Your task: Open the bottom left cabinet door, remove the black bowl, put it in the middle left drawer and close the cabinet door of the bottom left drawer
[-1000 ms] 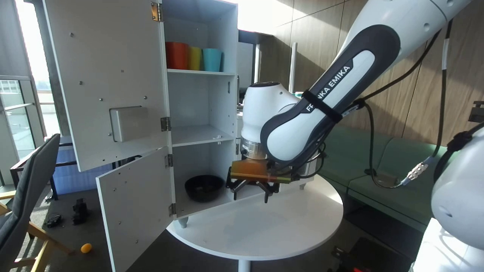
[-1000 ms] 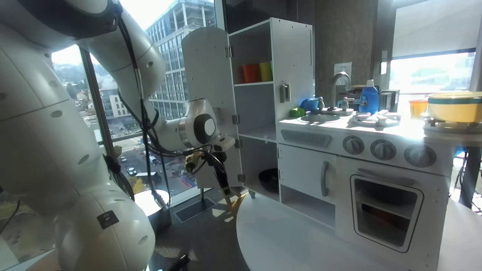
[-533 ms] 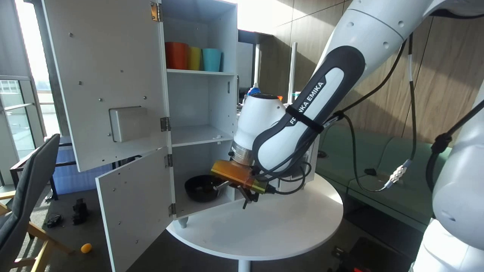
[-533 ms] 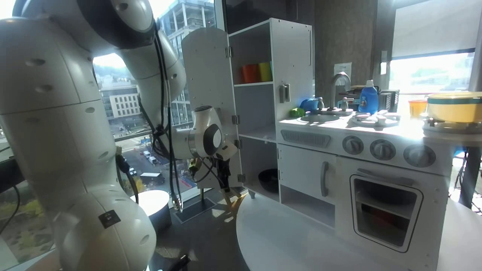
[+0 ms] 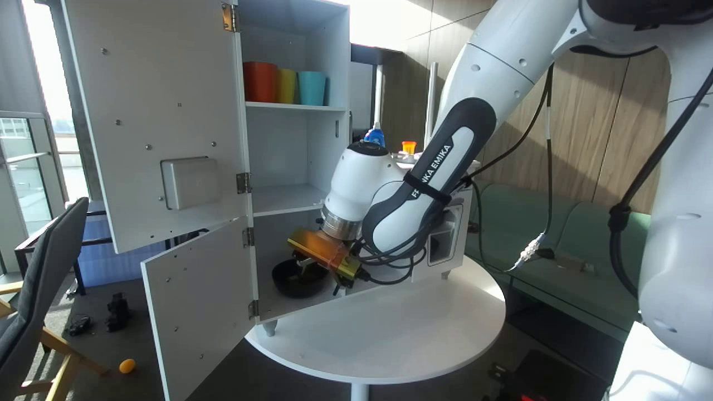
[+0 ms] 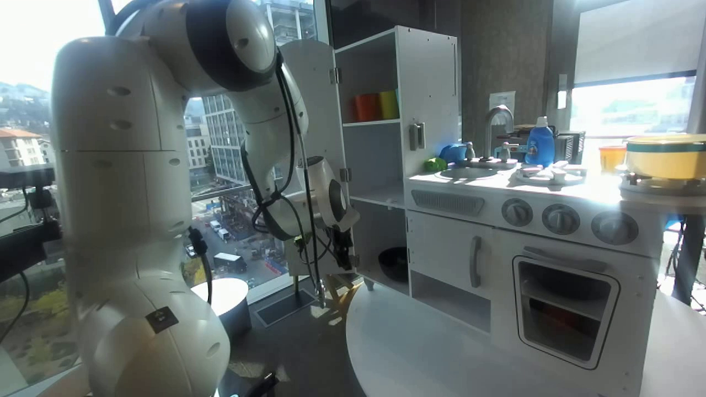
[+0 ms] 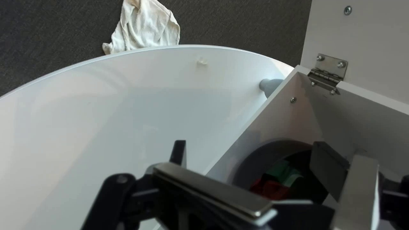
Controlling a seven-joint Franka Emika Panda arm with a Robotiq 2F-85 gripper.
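Observation:
The plain white bottom left cabinet door (image 5: 200, 306) stands wide open; its hinge side shows in the wrist view (image 7: 367, 41). The black bowl (image 5: 295, 287) sits on the floor of the bottom left drawer (image 5: 273, 236), also seen in an exterior view (image 6: 390, 267). In the wrist view the bowl (image 7: 252, 159) holds something red and green. My gripper (image 5: 322, 277) is tilted at the compartment's opening, by the bowl's near right side. Its fingers (image 7: 254, 161) are open with nothing between them; whether one touches the bowl cannot be told. The middle left drawer (image 5: 284, 199) is the open niche above.
The tall upper door (image 5: 145, 111) also stands open. Orange, yellow and blue cups (image 5: 287, 86) stand in the top niche. The unit stands on a round white table (image 5: 390, 334). The oven side (image 6: 573, 309) adjoins it. A white cloth (image 7: 145, 27) lies on the floor.
My gripper has moved across to the bottom compartment, towards the bowl, and has tilted. The bowl and both open doors have stayed in place.

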